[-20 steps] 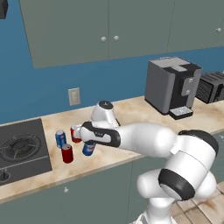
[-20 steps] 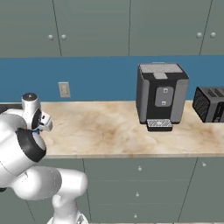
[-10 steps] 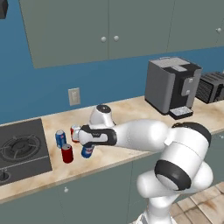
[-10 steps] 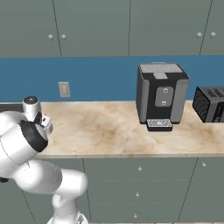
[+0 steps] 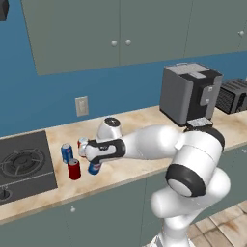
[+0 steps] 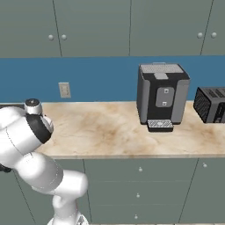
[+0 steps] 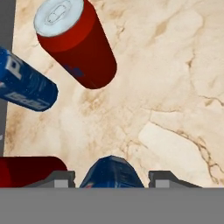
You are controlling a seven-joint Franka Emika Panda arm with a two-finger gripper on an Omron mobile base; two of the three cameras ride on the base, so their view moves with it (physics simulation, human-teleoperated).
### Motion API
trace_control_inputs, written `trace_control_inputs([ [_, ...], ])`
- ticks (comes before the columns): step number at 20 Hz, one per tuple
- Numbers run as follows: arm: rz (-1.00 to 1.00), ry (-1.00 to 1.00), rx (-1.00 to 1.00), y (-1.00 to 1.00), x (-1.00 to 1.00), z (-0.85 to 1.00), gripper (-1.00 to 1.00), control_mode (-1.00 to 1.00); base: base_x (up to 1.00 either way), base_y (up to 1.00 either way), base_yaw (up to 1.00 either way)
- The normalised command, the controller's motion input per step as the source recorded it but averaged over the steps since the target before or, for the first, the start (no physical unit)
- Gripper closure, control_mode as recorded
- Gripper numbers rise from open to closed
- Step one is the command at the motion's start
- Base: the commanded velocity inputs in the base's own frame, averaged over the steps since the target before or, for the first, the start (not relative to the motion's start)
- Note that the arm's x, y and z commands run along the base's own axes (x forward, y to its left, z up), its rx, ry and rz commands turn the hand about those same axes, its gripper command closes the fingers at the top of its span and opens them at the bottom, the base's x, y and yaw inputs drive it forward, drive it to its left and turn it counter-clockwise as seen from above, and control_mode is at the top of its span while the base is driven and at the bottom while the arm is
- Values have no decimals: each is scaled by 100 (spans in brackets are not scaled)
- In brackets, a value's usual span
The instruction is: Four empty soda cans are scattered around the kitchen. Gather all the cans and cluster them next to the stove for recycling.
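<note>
Four soda cans stand clustered on the bench (image 5: 130,171) in the left base view, just right of the stove (image 5: 24,166): a blue can (image 5: 66,153) farthest from the gripper (image 5: 91,157), a red can (image 5: 74,169) on the near side of the gripper, a second red can (image 5: 82,143) partly hidden behind the hand, and a second blue can (image 5: 94,167) standing between the gripper's open fingers. Bare bench runs to the right of the gripper as far as the coffee machine (image 5: 189,91), with a toaster (image 5: 233,95) beyond it; the front edge of the bench lies close below the cluster.

In the right base view the white arm covers the cans, while the long bare stretch of bench (image 6: 110,132), the wall socket (image 6: 64,90), the coffee machine (image 6: 161,96) and the toaster (image 6: 212,104) show plainly.

The hand view looks down on the blue can (image 7: 111,173) between the finger tips, a red can (image 7: 75,43) ahead, a blue can (image 7: 25,86) ahead to the left, and another red can (image 7: 30,171) just beside the left finger. To the right the marble is bare.
</note>
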Motion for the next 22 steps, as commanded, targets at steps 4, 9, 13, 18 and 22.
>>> trace_control_inputs([
  [4,0,0,0,10,17,-11,100,-100,0,0,0],
  [9,0,0,0,7,17,-9,100,-100,0,0,0],
  [13,0,0,0,6,17,-9,100,-100,0,0,0],
  [18,0,0,0,8,4,-13,100,-100,0,0,0],
  [22,0,0,0,11,-2,-19,100,-100,0,0,0],
])
